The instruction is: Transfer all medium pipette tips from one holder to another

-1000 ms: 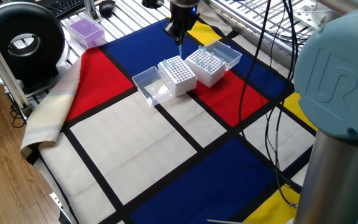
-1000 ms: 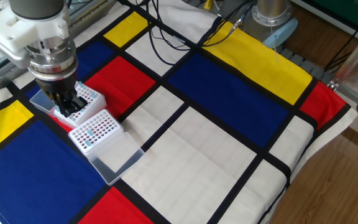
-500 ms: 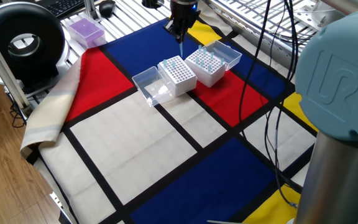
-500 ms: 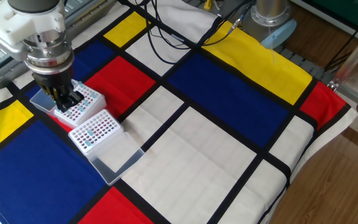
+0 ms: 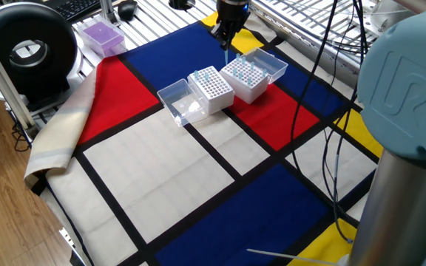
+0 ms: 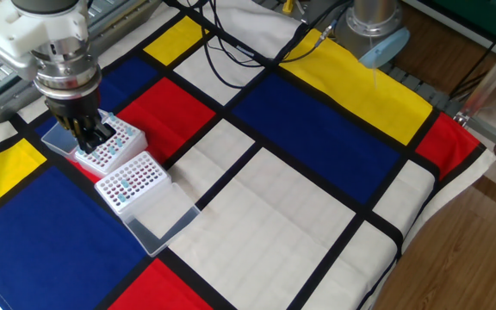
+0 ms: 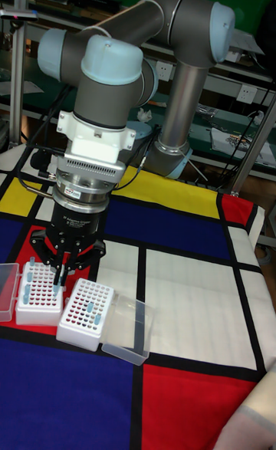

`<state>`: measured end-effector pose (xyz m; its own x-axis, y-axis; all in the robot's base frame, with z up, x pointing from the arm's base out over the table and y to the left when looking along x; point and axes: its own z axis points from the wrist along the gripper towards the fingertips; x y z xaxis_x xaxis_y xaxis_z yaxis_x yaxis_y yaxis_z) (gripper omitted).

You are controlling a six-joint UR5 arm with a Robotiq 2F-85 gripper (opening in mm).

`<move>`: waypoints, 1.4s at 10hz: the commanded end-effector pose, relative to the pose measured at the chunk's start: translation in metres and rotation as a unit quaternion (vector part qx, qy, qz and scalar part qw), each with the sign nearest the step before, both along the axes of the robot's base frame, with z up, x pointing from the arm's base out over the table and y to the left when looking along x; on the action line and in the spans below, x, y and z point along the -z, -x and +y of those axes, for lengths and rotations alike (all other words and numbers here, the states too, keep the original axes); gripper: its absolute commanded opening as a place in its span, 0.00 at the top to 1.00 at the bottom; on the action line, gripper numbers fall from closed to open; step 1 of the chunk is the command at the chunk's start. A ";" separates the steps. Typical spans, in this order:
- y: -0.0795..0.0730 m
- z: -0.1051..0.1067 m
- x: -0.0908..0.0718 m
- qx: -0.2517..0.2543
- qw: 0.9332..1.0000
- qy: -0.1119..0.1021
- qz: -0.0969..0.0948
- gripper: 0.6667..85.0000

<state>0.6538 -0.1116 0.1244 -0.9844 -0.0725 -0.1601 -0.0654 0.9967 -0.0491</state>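
Two white racks stand side by side on the checked cloth, each with its clear lid swung open. The far rack holds several pale blue medium pipette tips. Only a few tips stand in the near rack. My gripper hangs point-down over the far rack's edge. It is shut on one thin tip that dangles just above the holes.
Clear lids flank the racks. A purple box and a black round device sit at the far left. Cables cross the cloth on the right, beside the arm's large body.
The gripper, still holding the tip, has shifted slightly sideways towards the far rack. Both racks have stayed put.
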 end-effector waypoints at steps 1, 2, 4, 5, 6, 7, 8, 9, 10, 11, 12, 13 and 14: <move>0.000 0.002 0.005 0.003 1.000 -0.015 -0.004 0.87; 0.001 0.002 0.007 0.003 1.000 -0.015 -0.004 0.87; 0.000 0.004 0.010 0.004 1.000 -0.017 -0.007 0.87; 0.000 0.003 0.012 0.004 1.000 -0.017 -0.007 0.87; 0.000 0.003 0.013 0.004 1.000 -0.017 -0.009 0.87; 0.001 0.003 0.014 0.004 1.000 -0.018 -0.009 0.87; 0.001 0.002 0.015 0.003 1.000 -0.019 -0.009 0.87; 0.002 0.001 0.017 0.003 1.000 -0.020 -0.010 0.87; 0.002 0.000 0.019 0.000 1.000 -0.022 -0.012 0.87; 0.001 -0.001 0.021 0.000 1.000 -0.024 -0.013 0.87; 0.002 -0.001 0.025 -0.003 1.000 -0.025 -0.015 0.87; 0.003 0.004 0.027 -0.010 0.999 -0.036 -0.013 0.83; 0.008 0.007 0.029 -0.021 0.999 -0.044 -0.004 0.80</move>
